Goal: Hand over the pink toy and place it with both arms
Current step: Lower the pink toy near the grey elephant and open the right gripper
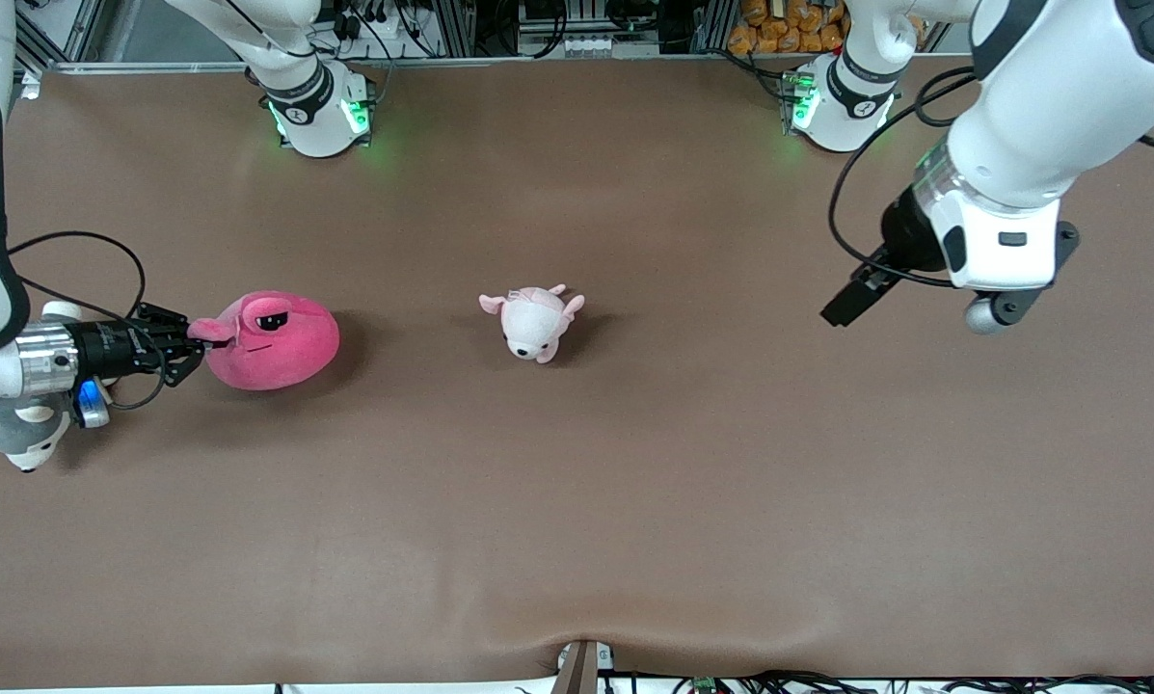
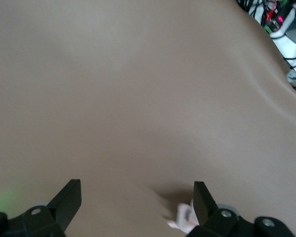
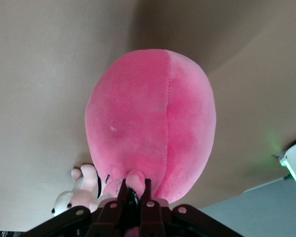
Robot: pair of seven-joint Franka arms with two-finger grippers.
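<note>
Nearest the front camera, toward the right arm's end of the table (image 1: 577, 540): a grey-and-white plush (image 1: 19, 439), mostly hidden under the right arm's wrist, so hard to identify with any certainty.

A little farther from the camera, same end: pink toy (image 1: 273, 339), gripped by the right gripper (image 1: 201, 337). Fingers (image 3: 130, 200) pinched tight on a small flap at the toy's edge, with the round body sticking out past the fingertips. Dark eyes facing up in the front view. Shadow on the cloth just beside it; whether resting on the table or lifted a touch cannot be told. In the right wrist view, mostly smooth pink with a seam down the middle (image 3: 153, 123).

About as far from the camera, near mid-table: small pale plush (image 1: 533, 323), lying well apart from the pink toy.

Farther still, over bare cloth toward the left arm's end: left gripper (image 1: 846, 301), held up in the air and moving. Fingers (image 2: 69, 200) spread wide, nothing between them; a scrap of the pale plush (image 2: 182, 217) just visible past one fingertip.
</note>
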